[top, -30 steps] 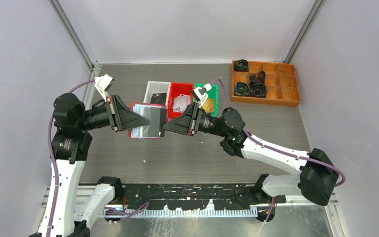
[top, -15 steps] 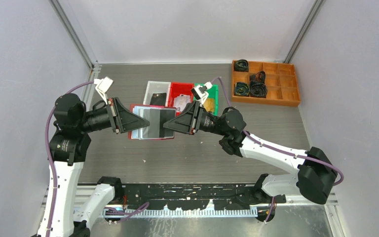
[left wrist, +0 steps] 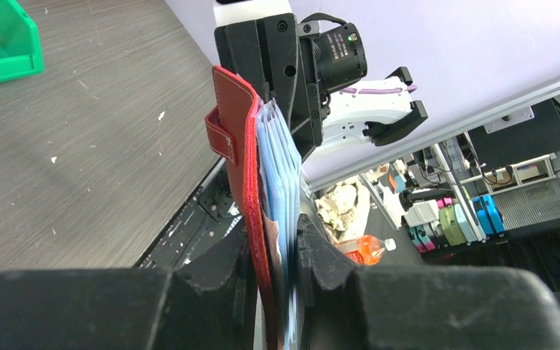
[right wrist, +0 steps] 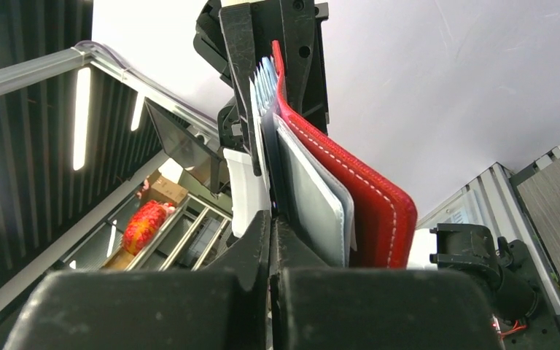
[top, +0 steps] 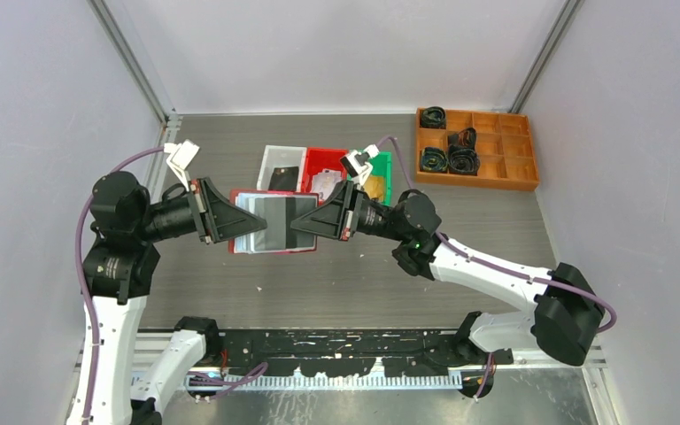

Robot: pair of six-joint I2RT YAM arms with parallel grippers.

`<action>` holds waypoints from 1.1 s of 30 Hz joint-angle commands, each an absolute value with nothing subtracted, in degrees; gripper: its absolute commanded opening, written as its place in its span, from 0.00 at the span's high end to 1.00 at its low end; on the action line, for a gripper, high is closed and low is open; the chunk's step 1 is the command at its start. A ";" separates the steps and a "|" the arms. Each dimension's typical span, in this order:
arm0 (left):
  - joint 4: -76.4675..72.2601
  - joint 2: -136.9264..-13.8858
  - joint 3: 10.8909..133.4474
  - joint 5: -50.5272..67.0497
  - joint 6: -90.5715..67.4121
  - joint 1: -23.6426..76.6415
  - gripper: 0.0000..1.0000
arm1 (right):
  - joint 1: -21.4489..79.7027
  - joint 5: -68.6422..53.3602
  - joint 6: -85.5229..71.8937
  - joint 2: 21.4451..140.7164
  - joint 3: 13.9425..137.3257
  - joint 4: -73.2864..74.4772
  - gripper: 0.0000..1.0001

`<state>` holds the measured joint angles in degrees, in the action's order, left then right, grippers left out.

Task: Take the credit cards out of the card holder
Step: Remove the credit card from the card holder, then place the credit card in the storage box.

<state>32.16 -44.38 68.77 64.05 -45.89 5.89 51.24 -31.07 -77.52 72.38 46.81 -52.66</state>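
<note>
the grey table (top: 336, 274) bears an orange compartment tray (top: 496, 174) at its far right, and a white bin (top: 270, 159), a red bin (top: 312, 159) and a green bin (top: 386, 168) in a row at mid-far

in the air in front of those bins the two arms meet, with the red card holder (left wrist: 231, 124) spread open between them, clear of the table, its snap tab (left wrist: 219, 135) sticking out from the cover and its pale blue sleeves (left wrist: 277, 153) fanned

the left gripper (left wrist: 277, 244) has its fingers (left wrist: 321, 255) closed to a narrow gap, clamping the cover and sleeves together at the holder's left edge

a dark grey credit card (top: 285, 212) lies across the open holder, reaching to its right side

the right gripper (right wrist: 271, 226) has its fingers (right wrist: 251, 248) pressed almost together on that card's thin edge, just beside a pale sleeve and the red cover
</note>
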 commanded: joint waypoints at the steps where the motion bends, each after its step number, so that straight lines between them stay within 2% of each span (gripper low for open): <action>1: 29.87 -44.06 71.10 65.36 -45.87 5.98 1.00 | 49.26 -30.59 -77.57 68.06 46.01 -56.51 0.99; 10: 32.96 -45.15 72.67 63.73 -40.49 6.04 1.00 | 36.72 -34.81 -78.35 58.86 41.33 -48.17 0.99; 15: 37.24 -46.14 74.74 61.96 -35.59 5.97 1.00 | 23.35 -39.01 -76.23 56.00 41.81 -36.16 0.99; 17: 37.47 -46.16 74.96 61.99 -34.94 5.89 1.00 | 19.44 -39.57 -71.18 56.67 43.89 -26.87 0.99; 19: 37.55 -45.85 75.12 62.01 -34.66 5.93 1.00 | 16.31 -38.86 -62.94 58.96 47.26 -14.04 0.99; 24: 37.49 -45.25 75.62 62.07 -34.72 5.90 1.00 | 14.07 -32.04 -46.00 69.64 56.66 5.74 0.99; 30: 37.35 -44.96 76.20 62.50 -34.94 5.89 1.00 | 14.06 -25.37 -37.26 83.17 65.16 11.87 0.99; 33: 37.41 -44.90 76.50 62.90 -34.98 5.93 1.00 | 14.08 -26.42 -39.08 87.66 66.34 8.52 0.99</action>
<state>39.33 -45.82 73.91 61.69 -35.46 5.89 14.11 -28.16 -42.98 84.60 62.28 8.27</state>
